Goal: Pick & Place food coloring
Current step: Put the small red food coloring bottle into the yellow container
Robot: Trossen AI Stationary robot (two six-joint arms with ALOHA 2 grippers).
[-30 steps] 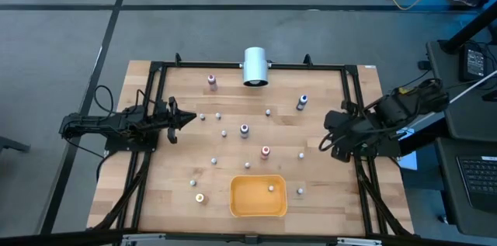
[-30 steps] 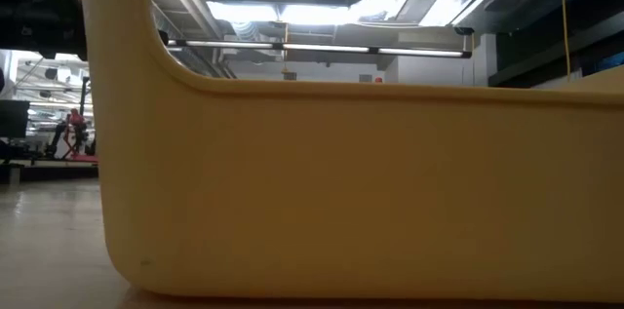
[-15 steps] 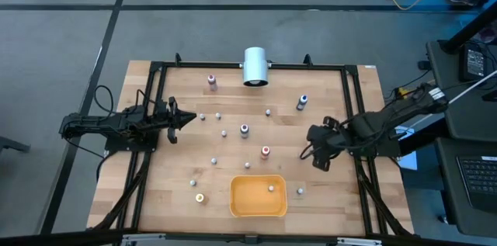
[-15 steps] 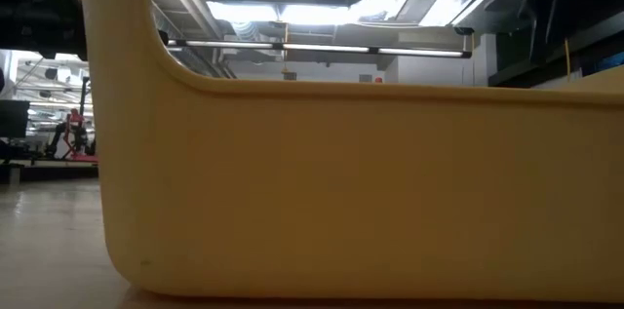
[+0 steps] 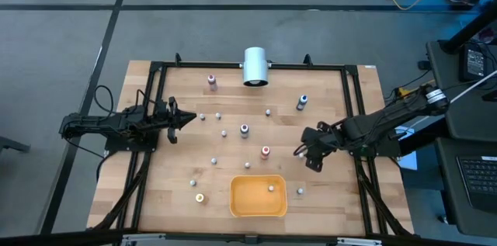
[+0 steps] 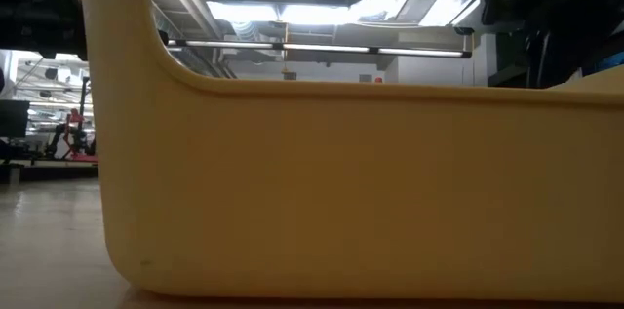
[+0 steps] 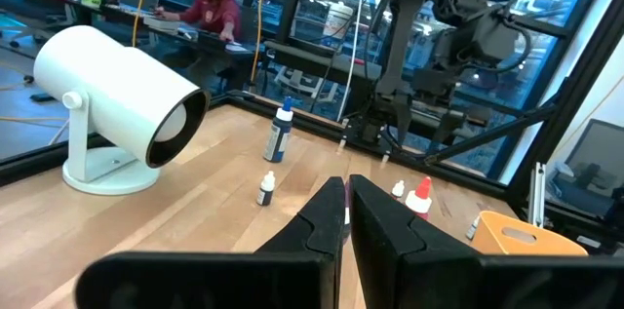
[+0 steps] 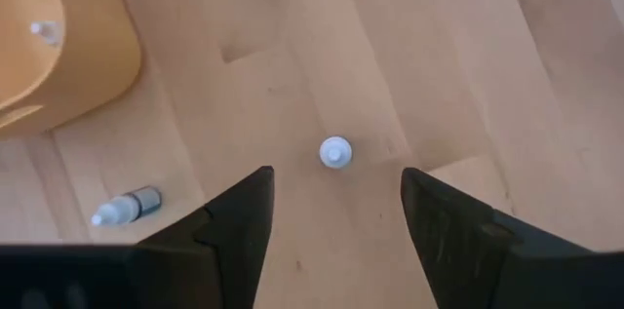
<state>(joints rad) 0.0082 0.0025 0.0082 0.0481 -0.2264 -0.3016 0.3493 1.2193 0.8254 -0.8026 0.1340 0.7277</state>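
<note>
Only 1 bottle [image 5: 271, 188] lies in the tray [image 5: 258, 212]; about 12 stand scattered on the table [image 5: 167, 188]. The right gripper [image 5: 304, 156], fingers wide and empty, hangs over a white-capped bottle [image 8: 334, 151]. The left gripper [image 5: 189, 119] waits pinched together.

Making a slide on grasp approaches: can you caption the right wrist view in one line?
Open right gripper poised above an upright white-capped food coloring bottle, orange tray and another bottle off to one side.

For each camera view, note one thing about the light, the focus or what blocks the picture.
Low view: the orange tray fills the frame, its near wall in shadow, bright ceiling lights behind. Right wrist view: even light, white-capped bottle sharp between the open right tool. High view: evenly lit.
</note>
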